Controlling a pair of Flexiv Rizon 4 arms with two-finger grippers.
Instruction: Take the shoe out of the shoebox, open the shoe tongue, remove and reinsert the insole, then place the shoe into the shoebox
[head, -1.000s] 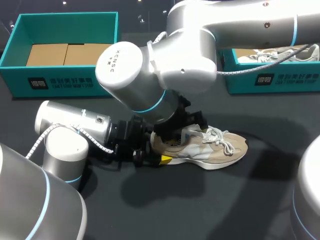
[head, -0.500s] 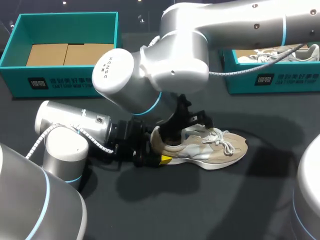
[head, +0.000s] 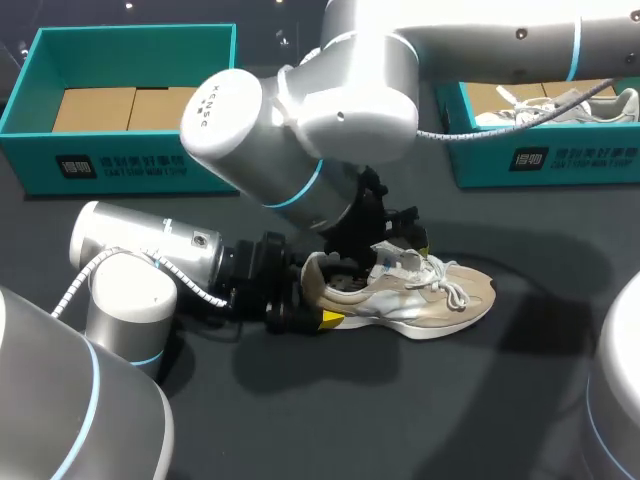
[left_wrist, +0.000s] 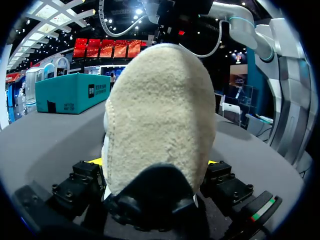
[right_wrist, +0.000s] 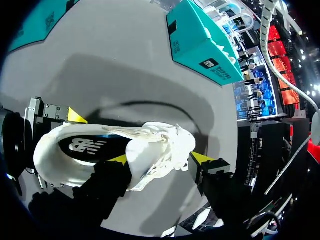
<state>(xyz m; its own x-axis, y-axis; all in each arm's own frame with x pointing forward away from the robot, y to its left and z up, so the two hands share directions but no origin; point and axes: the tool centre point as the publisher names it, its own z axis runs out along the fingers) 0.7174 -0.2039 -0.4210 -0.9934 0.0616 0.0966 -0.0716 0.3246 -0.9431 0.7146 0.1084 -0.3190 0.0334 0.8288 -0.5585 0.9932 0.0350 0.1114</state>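
Left gripper (head: 315, 302) is clamping the heel of the tan shoe (head: 412, 296), which is sitting upright on the dark table (head: 400, 420) (outside the teal shoebox (head: 130, 165)). Right gripper (right_wrist: 160, 159) is sitting at the tongue, and I cannot tell its grip.

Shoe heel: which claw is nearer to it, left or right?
Left. The left claw grips the heel of the shoe from both sides; the right claw sits farther forward, over the tongue.
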